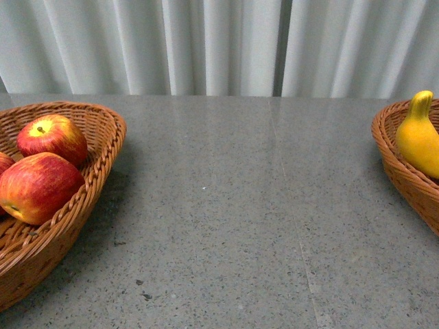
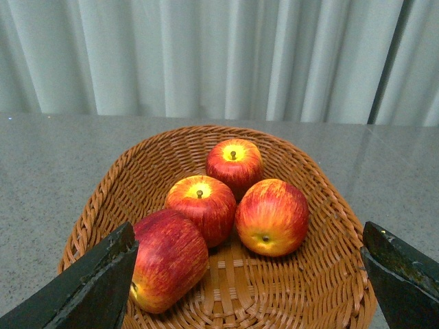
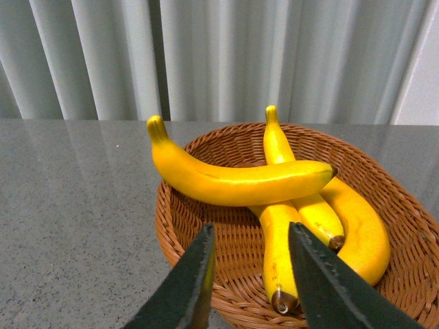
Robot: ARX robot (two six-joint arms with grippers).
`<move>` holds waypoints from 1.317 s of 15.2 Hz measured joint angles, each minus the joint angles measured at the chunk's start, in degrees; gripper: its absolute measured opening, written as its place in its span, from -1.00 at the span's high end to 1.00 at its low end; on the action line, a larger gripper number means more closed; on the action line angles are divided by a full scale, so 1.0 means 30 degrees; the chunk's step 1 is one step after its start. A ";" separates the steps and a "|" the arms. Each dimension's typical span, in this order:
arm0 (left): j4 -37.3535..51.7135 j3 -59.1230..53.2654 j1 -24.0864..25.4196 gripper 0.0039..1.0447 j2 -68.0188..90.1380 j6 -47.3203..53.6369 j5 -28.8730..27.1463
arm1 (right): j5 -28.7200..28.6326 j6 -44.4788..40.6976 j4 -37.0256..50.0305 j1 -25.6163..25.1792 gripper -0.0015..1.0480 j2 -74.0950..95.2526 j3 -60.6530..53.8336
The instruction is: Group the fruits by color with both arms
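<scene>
Several red apples with yellow streaks lie in a wicker basket (image 2: 329, 205); the nearest apple (image 2: 168, 257) is on its side. My left gripper (image 2: 249, 240) hangs open just in front of that basket, nothing between its fingers (image 2: 96, 288). Several yellow bananas fill a second basket (image 3: 185, 233), with one banana (image 3: 233, 181) lying across the others. My right gripper (image 3: 252, 229) is only slightly open at that basket's near rim and holds nothing. In the front view three apples (image 1: 53, 139) (image 1: 38, 186) and one banana (image 1: 417, 137) show; neither arm is in that view.
The apple basket (image 1: 96, 178) stands at the left edge of the grey stone tabletop (image 1: 240, 205), the banana basket (image 1: 405, 175) at the right edge. A pale pleated curtain (image 1: 219, 44) closes off the back.
</scene>
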 joint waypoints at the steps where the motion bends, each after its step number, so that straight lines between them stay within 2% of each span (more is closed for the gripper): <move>1: 0.0000 0.0000 0.0000 -0.88 0.0000 0.0000 0.0000 | 0.0000 0.0000 0.0000 0.0000 -0.22 0.0000 0.0000; 2: 0.0000 0.0000 0.0000 -0.88 0.0000 0.0000 0.0000 | 0.0000 0.0000 0.0000 0.0000 -0.81 0.0000 0.0000; 3: 0.0000 0.0000 0.0000 -0.88 0.0000 0.0000 0.0000 | 0.0000 0.0000 0.0000 0.0000 -0.88 0.0000 0.0000; 20: 0.0000 0.0000 0.0000 -0.88 0.0000 0.0000 0.0000 | 0.0000 0.0000 0.0000 0.0000 -0.87 0.0000 0.0000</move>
